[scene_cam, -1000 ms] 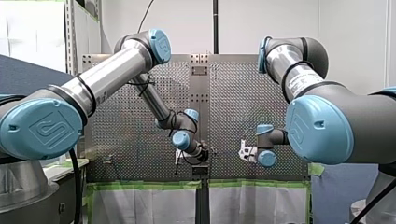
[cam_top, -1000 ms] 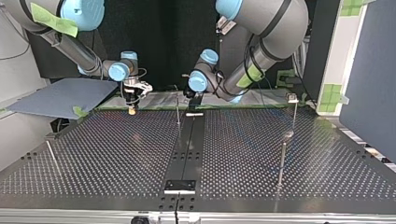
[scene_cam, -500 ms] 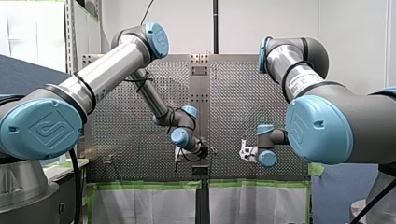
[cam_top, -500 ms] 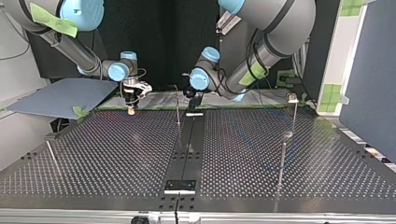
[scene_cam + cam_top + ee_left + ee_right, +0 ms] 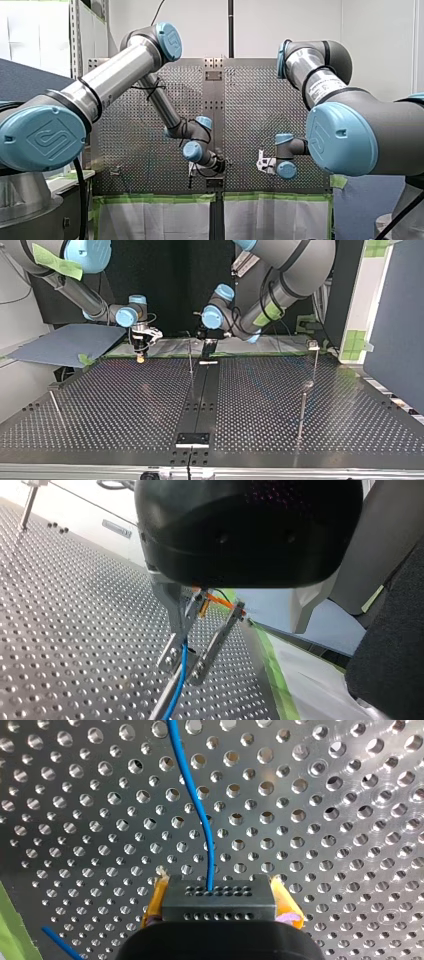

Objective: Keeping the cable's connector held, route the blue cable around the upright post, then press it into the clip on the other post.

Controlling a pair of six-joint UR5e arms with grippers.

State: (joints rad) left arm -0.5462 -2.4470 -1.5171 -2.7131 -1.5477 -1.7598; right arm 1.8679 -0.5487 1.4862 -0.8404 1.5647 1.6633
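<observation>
First, the front view: my left arm comes in from the left edge and bends down to the lower middle of the frame, where the left claw [image 5: 220, 165] hangs low over the holed table [image 5: 125, 150]. The right claw [image 5: 260, 164] sits a little to its right, apart from it.

Next, the top view: the right claw points straight down at the upper left of the frame, its yellow tip close to the table. The left claw is at the upper middle, just right of a thin upright post [image 5: 190, 360]. Another post [image 5: 302, 410] stands at the lower right.

Then the left wrist view: the left claw's [image 5: 183, 665] two metal fingers [image 5: 170, 647] are wide apart, with the cable [image 5: 176, 687] passing by the left one. The cable is thin, smooth and bright blue, and it runs on past the tips above the table.

Last, the right wrist view: the right claw [image 5: 219, 896] is clamped on a dark, block-shaped plug [image 5: 218, 912] with rows of small holes, and its yellow pads [image 5: 154, 907] press on either side. The cable leaves the plug's middle and runs ahead of the claw in a gentle wave. A second short stretch of it shows beside the claw, near a strip of green tape [image 5: 7, 930].
</observation>
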